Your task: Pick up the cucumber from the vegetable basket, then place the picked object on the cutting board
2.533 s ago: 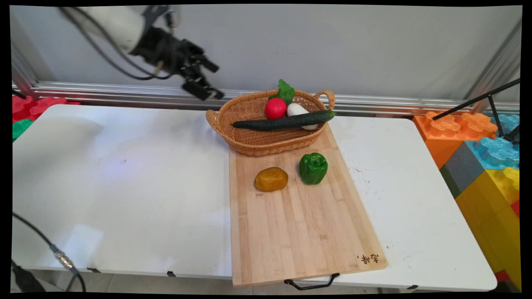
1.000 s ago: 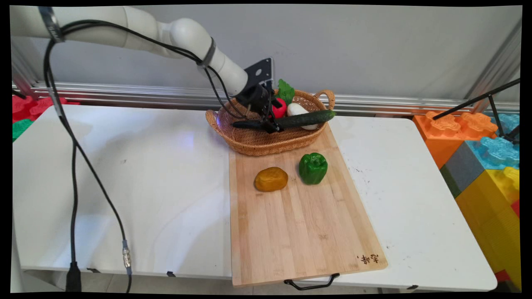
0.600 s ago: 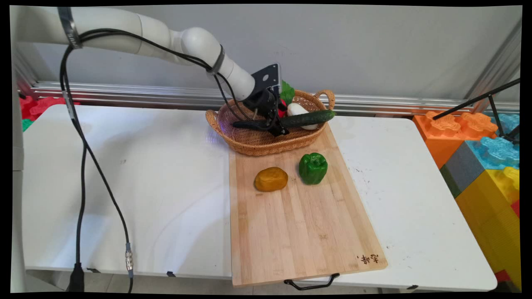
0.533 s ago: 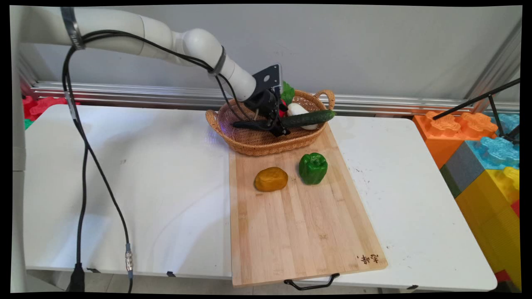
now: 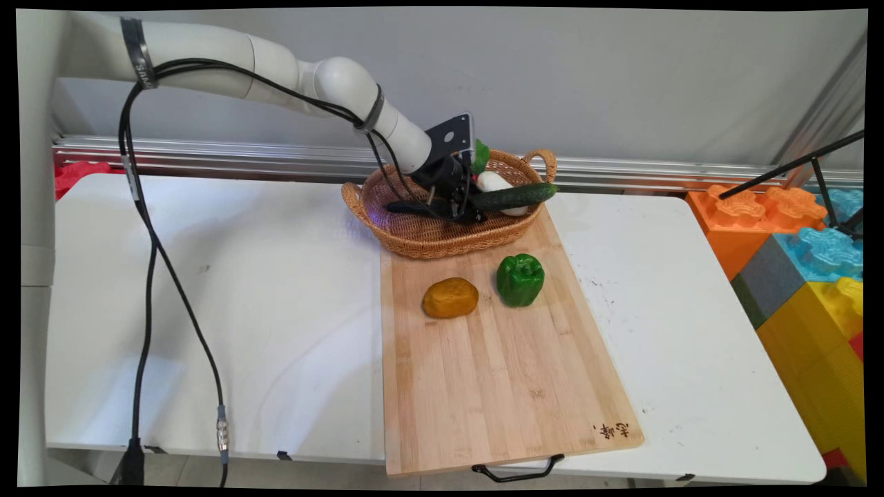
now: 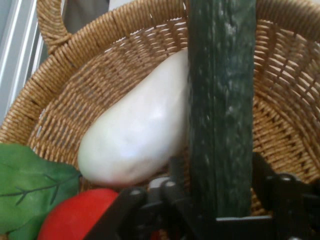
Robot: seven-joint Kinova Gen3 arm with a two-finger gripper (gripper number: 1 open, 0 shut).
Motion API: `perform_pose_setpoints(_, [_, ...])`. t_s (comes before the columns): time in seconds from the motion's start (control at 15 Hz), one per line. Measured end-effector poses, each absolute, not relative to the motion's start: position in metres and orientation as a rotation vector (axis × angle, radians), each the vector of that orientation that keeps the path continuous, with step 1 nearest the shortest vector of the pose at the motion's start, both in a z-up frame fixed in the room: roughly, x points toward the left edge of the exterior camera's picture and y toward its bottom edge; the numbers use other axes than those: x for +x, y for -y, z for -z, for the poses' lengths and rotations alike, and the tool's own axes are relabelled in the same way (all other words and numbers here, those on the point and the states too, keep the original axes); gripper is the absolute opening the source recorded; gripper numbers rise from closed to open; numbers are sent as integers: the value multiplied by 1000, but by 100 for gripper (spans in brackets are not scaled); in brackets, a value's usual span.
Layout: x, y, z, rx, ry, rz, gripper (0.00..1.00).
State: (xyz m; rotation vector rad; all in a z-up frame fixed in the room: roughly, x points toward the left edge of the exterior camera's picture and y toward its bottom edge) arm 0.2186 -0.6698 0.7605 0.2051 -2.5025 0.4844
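Your gripper (image 5: 464,210) is down in the basket (image 5: 414,238), fingers (image 6: 176,175) set either side of the cucumber (image 6: 220,110), close against it. That cucumber, dark green and bumpy, runs straight between them. A white vegetable (image 6: 135,135) touches it; the red one (image 6: 75,217) sits beside a leaf (image 6: 30,185).

Gripper (image 5: 464,210): down in the basket (image 5: 414,238), at the cucumber (image 5: 514,197).
Board (image 5: 497,373): pepper (image 5: 520,279) at 3 o'clock of yellow piece (image 5: 451,297).
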Motion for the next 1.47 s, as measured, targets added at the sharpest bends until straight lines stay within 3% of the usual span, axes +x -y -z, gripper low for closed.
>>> perform_pose_setpoints(0.47, [216, 660, -775, 207, 2489, -493, 0])
perform_pose_setpoints(1.07, [197, 616, -888, 137, 2441, -602, 0])
perform_pose_setpoints(1.47, [166, 565, -941, 210, 2381, -522, 0])
